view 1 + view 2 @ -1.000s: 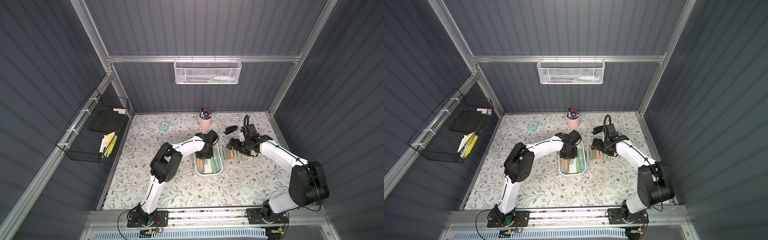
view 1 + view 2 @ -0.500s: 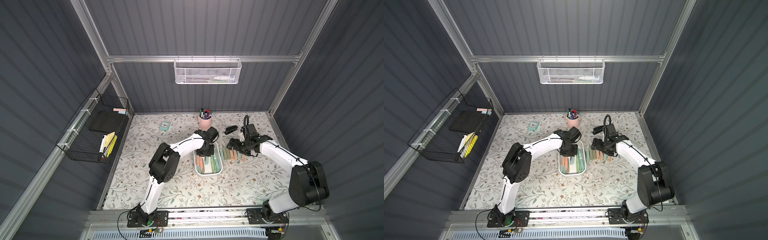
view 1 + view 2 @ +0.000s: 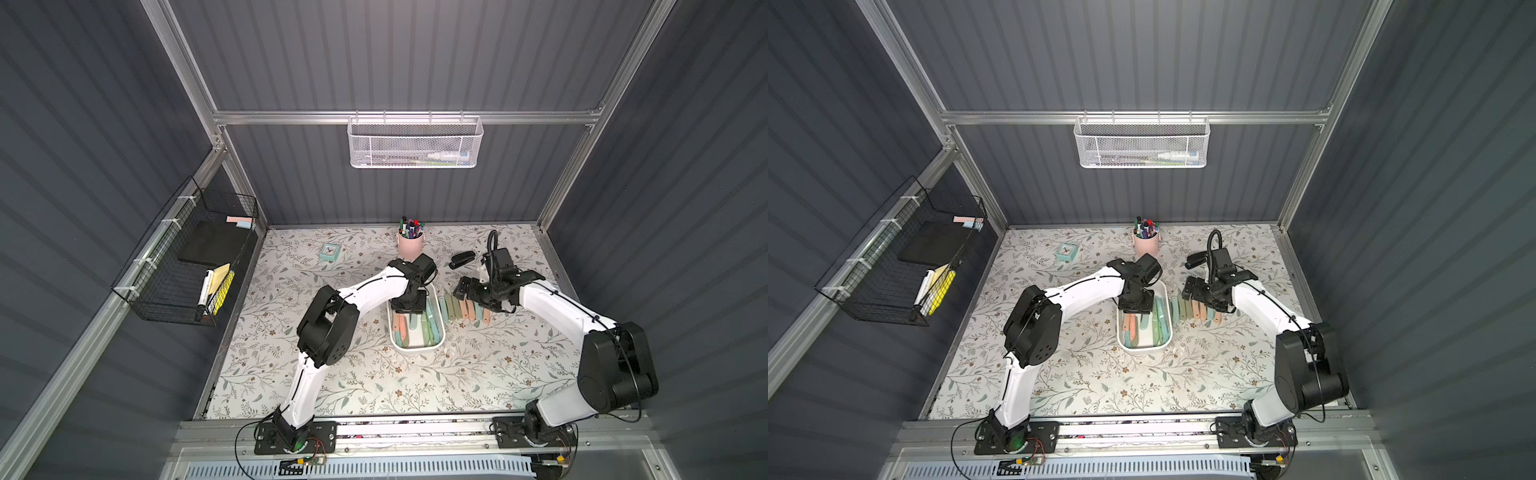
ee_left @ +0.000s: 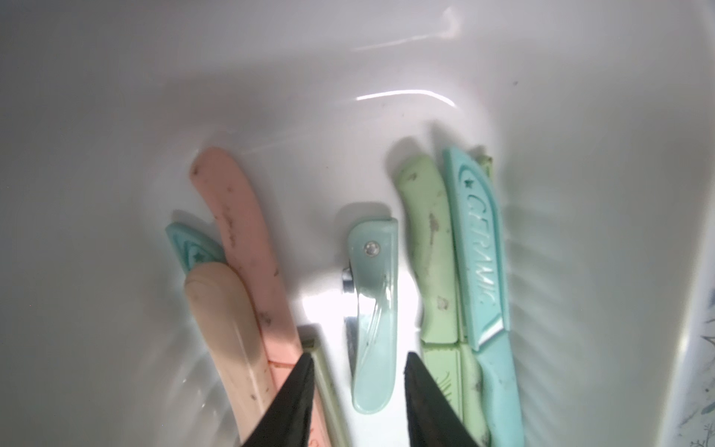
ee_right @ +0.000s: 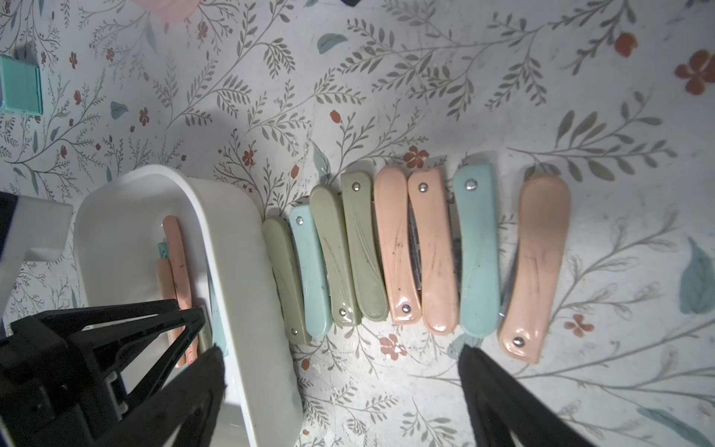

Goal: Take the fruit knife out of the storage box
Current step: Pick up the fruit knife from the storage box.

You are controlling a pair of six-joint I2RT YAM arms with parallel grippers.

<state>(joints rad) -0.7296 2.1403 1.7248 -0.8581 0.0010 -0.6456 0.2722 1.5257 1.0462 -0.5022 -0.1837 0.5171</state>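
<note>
1. Top views. We see a booth of dark grey ribbed wall panels in an aluminium frame, floored with a floral-print mat [image 3: 374, 382]. A white mesh basket [image 3: 415, 143] hangs from the back rail and a black wire basket [image 3: 187, 270] from the left wall. Near the back of the mat stand a pink pen cup [image 3: 410, 247], a teal clock [image 3: 330, 252] and a black stapler [image 3: 462, 259]. The storage box [image 3: 417, 348] lies mid-mat. In both top views the left gripper [image 3: 1133, 305] reaches down into the box's far end. The right gripper [image 3: 1192, 289] hangs over a row of folded knives [image 3: 465, 309] just beside the box.

2. Left wrist view. We look into the glossy white storage box [image 4: 154, 96]. The fruit knife [image 4: 373, 294], pale teal and folded, lies on the box floor among pink, peach, green and teal knives. The left gripper [image 4: 359, 358] is narrowly parted, with one black fingertip on each side of the fruit knife's handle and a gap showing at either side.

3. Right wrist view. The right gripper [image 5: 338, 356] is spread wide and holds nothing. Eight folded knives lie side by side on the scuffed mat, and the nearest one is just beside the box wall [image 5: 247, 271].
</note>
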